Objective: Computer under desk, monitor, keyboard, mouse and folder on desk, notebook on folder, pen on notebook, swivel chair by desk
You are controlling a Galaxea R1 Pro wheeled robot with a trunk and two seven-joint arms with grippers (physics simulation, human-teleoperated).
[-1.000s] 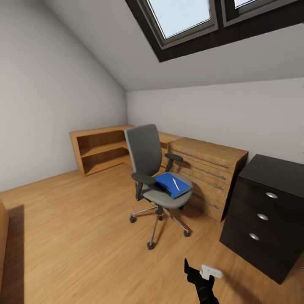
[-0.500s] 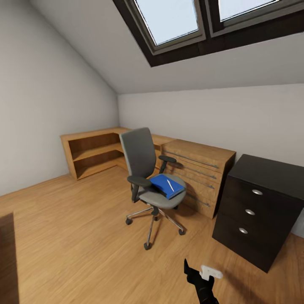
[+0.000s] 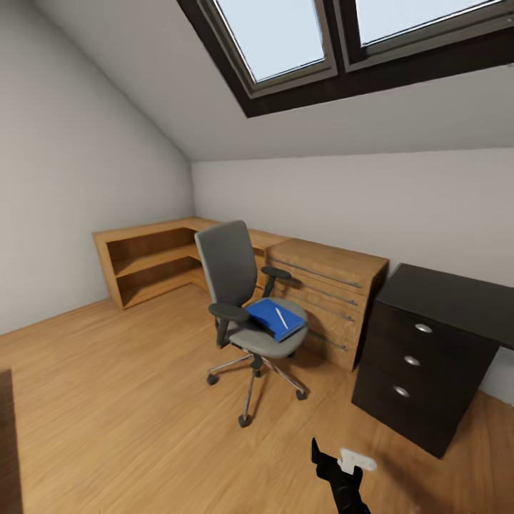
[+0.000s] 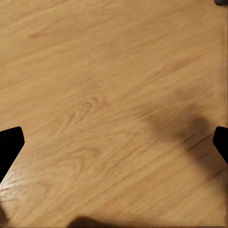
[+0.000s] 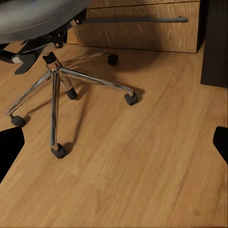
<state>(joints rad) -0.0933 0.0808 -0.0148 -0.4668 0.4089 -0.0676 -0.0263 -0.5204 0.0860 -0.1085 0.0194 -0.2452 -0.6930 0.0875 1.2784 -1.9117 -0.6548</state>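
The folder (image 3: 275,318) lies on the swivel chair (image 3: 246,314) seat with the pen (image 3: 282,318) on it, left of the black table (image 3: 435,293), so you must drive nearer; both jaws hang wide and empty over the floor (image 4: 109,95).

Attic interior. Two dark-framed skylights (image 3: 285,43) are set in the sloped ceiling (image 3: 143,86), showing pale sky. A low open wooden shelf unit (image 3: 146,260) runs along the left wall and turns the corner. Beside it stands a wooden dresser (image 3: 328,300) with long bar handles (image 5: 135,20), against the grey back wall (image 3: 343,200). Light wood floor (image 4: 114,95) throughout; a dark edge (image 3: 6,442) at far left, possibly furniture.
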